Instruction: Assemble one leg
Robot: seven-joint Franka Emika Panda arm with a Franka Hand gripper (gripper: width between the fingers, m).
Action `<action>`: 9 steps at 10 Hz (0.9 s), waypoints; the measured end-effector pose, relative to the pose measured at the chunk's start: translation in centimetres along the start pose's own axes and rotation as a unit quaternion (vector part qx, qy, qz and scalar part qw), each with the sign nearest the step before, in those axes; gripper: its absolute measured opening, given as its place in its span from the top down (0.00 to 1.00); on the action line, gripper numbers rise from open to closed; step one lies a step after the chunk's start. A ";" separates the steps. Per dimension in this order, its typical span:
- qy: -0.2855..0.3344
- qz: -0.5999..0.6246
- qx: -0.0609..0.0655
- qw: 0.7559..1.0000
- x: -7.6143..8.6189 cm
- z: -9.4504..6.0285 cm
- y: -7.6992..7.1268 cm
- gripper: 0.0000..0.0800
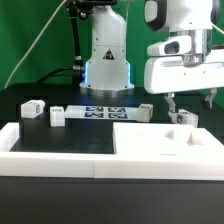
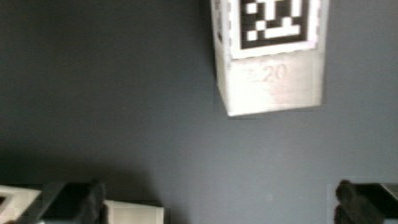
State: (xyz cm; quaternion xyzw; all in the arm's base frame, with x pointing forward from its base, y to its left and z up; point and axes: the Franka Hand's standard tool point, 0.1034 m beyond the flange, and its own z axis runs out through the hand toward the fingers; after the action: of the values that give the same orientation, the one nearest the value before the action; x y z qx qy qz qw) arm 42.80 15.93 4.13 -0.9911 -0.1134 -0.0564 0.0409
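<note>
Arm upper right of exterior frame, wrist vertical, fingers [image 1: 172, 101] pointing straight down, hovering just above table [image 1: 70, 135]. Fingers spread wide, holding nothing. Leg [image 1: 185, 117] lies on table right of centre, just under fingers, behind panel [image 1: 165, 140]. Wrist view: tagged leg [image 2: 270, 50] on dark table, clear of both fingers [image 2: 75, 200].

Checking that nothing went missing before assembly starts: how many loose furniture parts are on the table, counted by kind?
legs: 4
large white panel: 1
Total: 5
</note>
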 end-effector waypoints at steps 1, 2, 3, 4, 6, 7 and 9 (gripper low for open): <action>-0.008 0.000 0.000 1.000 -0.2 0.2 0.0 0.19; -0.006 -0.001 0.001 1.000 -0.2 0.2 -0.2 0.19; -0.031 -0.005 0.000 1.000 -0.8 0.4 -0.5 0.19; -0.079 -0.005 -0.002 0.997 -0.9 0.3 -0.6 0.19; -0.141 -0.004 -0.003 0.990 -0.9 0.2 -0.6 0.19; -0.162 -0.003 -0.003 0.987 -0.8 0.3 -0.7 0.19; -0.237 -0.002 -0.003 0.972 -1.2 0.5 -0.8 0.19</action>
State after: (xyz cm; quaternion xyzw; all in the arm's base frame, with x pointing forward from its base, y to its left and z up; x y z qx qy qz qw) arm 41.53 16.52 3.58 -0.9762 -0.1213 0.1794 0.0094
